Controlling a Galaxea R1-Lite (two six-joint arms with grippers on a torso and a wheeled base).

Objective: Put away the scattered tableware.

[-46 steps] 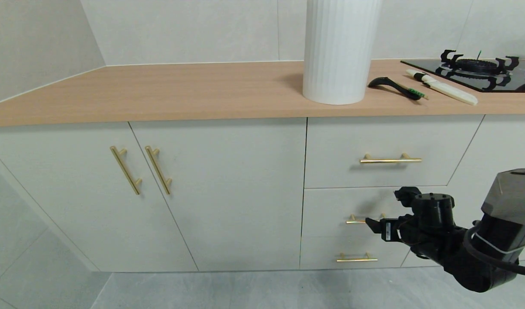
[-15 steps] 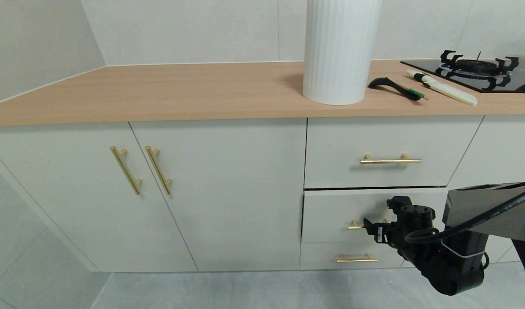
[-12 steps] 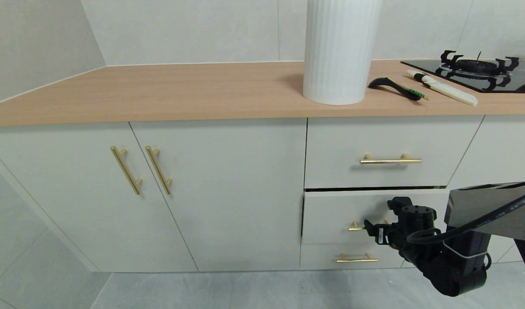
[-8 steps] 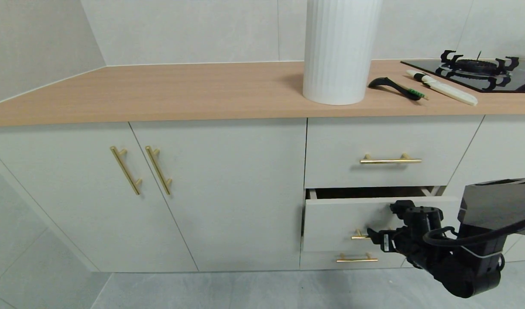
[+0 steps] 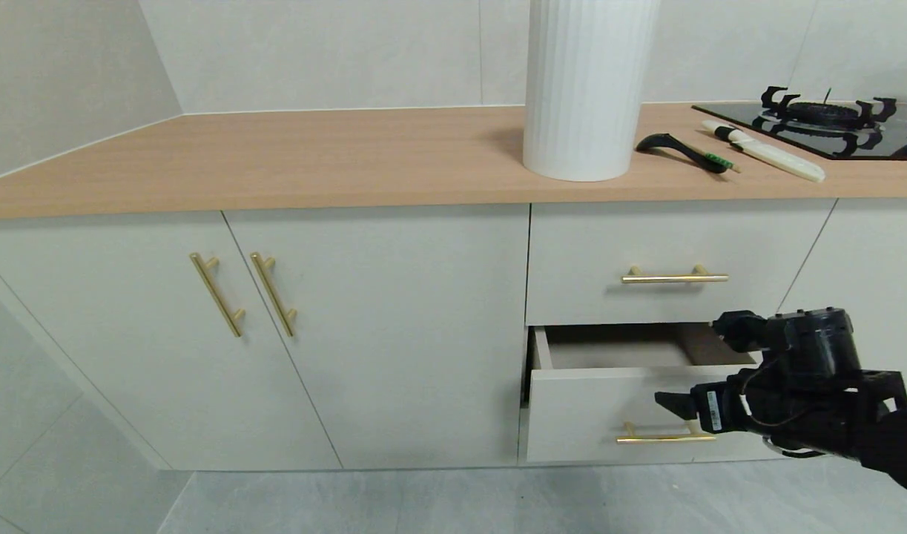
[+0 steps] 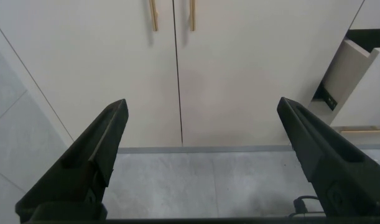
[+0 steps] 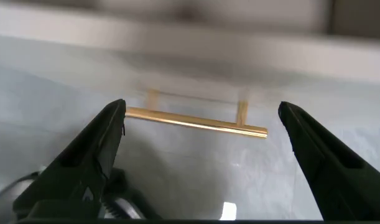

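At lower right, right gripper (image 5: pixel 689 362) with jaws spread wide and holding nothing, just on the near side of the brass handle (image 5: pixel 664 437) of the pulled-out middle drawer (image 5: pixel 594 400), not closed on it. Left gripper (image 6: pixel 201 107) likewise wide and unladen, low before the cupboard doors (image 5: pixel 312 356) at left.

Tableware well apart from both, up on the countertop (image 5: pixel 312 159): black utensil (image 5: pixel 683 150) and long white utensil (image 5: pixel 768 153) with a dark band, side by side between the ribbed white cylinder (image 5: pixel 583 89) and the hob (image 5: pixel 831 122) at far right. Probably light, stiff and smooth, so apt to slip; best pinched across the handle, low against the wood.

Drawer interior: exposed floor bare, right part hidden behind the gripper. Cylinder contents hidden, rim out of frame.
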